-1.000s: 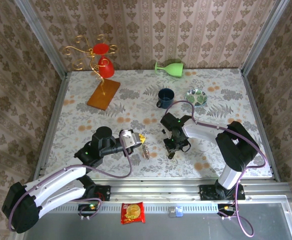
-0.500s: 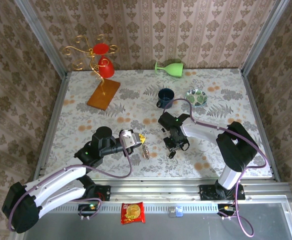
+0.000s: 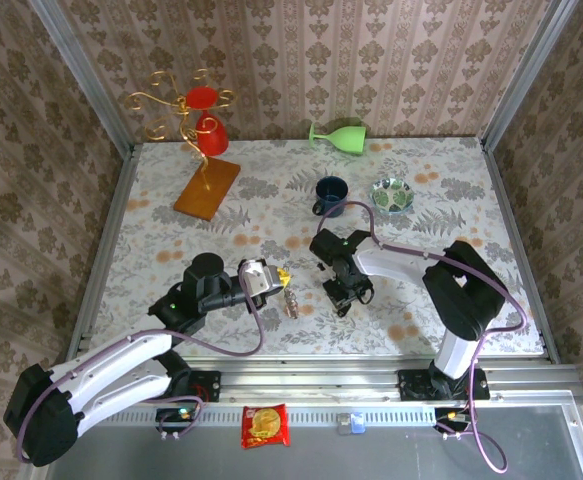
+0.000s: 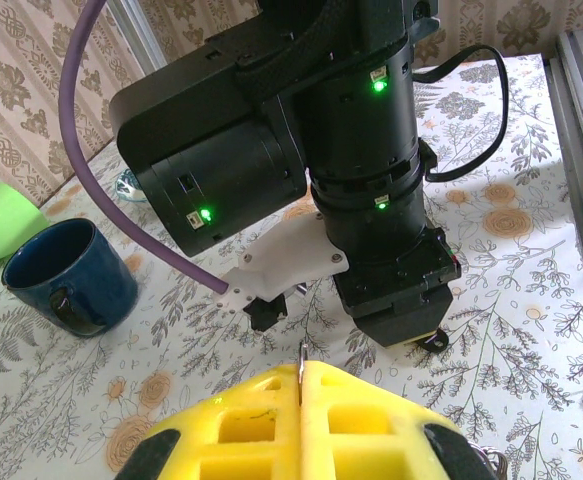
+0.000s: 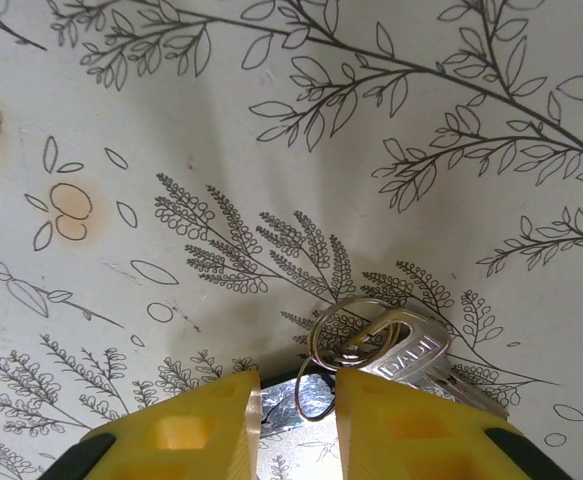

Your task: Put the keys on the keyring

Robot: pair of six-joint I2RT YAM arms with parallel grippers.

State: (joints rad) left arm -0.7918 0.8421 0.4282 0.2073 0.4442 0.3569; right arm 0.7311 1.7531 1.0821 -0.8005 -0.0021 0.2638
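Two yellow fingers (image 5: 191,430) of our right gripper (image 5: 296,395) stood apart; the small silver metal key (image 5: 411,352) lay on the table (image 5: 271,150) just ahead, slanting behind the right-hand finger. Our left gripper (image 4: 301,372) pinched a thin silvery wire (image 4: 301,352).

Left arm (image 3: 121,362) showing white link shells, black joint housings. Right arm (image 3: 401,262) matching in white and black. Purple cable (image 4: 66,110) trailing along each arm. Green LEDs (image 4: 376,85) glowing on black cylindrical wrist. Yellow fingers (image 4: 371,425) showing moulded rectangular pockets.
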